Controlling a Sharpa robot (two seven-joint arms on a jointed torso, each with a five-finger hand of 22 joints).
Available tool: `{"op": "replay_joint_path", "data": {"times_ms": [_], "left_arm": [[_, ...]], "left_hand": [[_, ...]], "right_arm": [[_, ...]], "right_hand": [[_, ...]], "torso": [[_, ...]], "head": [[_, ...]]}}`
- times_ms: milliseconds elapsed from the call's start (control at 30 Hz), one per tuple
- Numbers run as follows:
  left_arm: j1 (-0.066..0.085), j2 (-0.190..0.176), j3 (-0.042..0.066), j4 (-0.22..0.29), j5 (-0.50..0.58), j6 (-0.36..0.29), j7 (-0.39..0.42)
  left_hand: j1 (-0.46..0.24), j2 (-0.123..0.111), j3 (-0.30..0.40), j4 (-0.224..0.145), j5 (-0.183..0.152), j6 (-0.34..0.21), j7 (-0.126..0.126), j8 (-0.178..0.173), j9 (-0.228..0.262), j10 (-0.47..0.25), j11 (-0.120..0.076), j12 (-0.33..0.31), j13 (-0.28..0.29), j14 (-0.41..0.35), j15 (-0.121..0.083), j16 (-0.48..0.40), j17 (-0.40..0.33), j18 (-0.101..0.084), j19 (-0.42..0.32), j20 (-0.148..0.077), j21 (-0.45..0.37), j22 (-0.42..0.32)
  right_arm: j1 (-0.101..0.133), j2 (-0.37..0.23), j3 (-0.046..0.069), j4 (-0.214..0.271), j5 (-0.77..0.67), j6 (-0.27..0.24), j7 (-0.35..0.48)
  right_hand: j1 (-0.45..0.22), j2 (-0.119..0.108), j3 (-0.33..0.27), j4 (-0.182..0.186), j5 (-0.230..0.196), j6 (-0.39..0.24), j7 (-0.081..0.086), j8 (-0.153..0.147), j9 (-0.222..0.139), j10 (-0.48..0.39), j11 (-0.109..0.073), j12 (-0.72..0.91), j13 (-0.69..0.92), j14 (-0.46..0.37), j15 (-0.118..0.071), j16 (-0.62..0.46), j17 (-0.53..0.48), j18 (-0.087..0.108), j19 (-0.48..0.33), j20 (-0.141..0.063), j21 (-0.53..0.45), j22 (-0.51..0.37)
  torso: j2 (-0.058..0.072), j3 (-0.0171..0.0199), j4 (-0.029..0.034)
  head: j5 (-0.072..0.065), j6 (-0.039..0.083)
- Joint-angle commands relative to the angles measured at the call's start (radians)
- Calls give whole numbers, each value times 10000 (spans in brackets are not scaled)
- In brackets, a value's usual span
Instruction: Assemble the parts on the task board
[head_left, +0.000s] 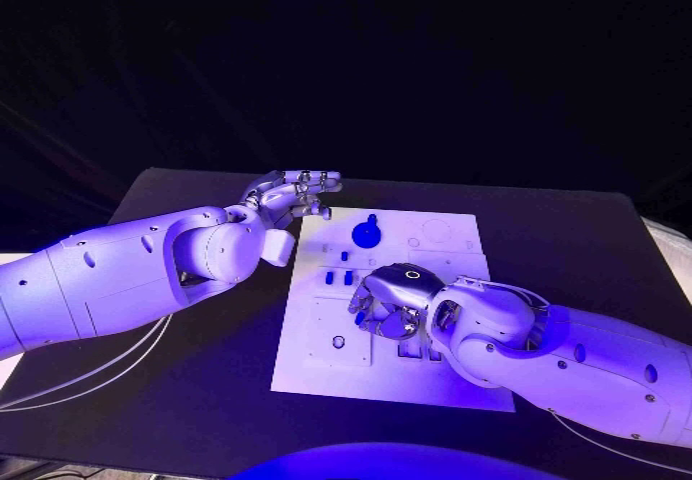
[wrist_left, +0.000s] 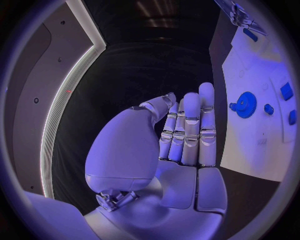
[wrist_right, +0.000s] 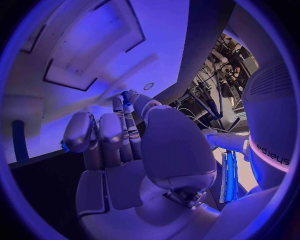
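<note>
**A:** Nearest the head camera, at about 4 o'clock, what is the right robot hand (head_left: 387, 305) doing?

**B:** It lies low over the middle of the task board (head_left: 378, 372), fingers curled down toward the plate. In the right wrist view the fingers (wrist_right: 103, 135) are bent in close together, and a small blue bit shows at one fingertip. Whether that hand grips a part or merely touches it, I cannot tell.

**A:** And the left robot hand (head_left: 293, 192)?

**B:** Up at 11 o'clock, off the board, over the black counter (head_left: 159, 390) just beside the board's far left corner. In the left wrist view its fingers (wrist_left: 190, 130) stand straight, side by side, with nothing in them.

**A:** Where are the parts?

**B:** A blue gear-shaped part (head_left: 368, 234) sits on the board at 12 o'clock, apart from both hands; the left wrist view shows it too (wrist_left: 245, 105), with small blue parts (wrist_left: 287, 91) near it. More small blue parts (head_left: 340, 277) lie on the board just beyond the right hand, toward 11 o'clock.

**A:** Anything in the way?

**B:** The right hand and its forearm (head_left: 577, 360) cover the board's middle and part of its right edge, hiding whatever lies beneath.
</note>
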Motion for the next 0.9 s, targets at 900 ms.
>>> {"op": "replay_joint_path", "data": {"times_ms": [900], "left_arm": [[3,8,7,-51,-67,251,-21]], "left_hand": [[-17,77,-80,-12,-62,-31,-15,60,-15,-81,-7,80,-14,-62,-2,-35,-25,111,-10,-1,-49,-23]], "right_arm": [[83,-894,17,986,220,-540,-172]], "right_hand": [[-4,-97,-137,-48,208,-147,-14,-17,9,-1,0,140,-6,88,71,-36,-32,98,3,42,-18,32]], "torso": [[-4,12,-10]], "head": [[-84,44]]}}
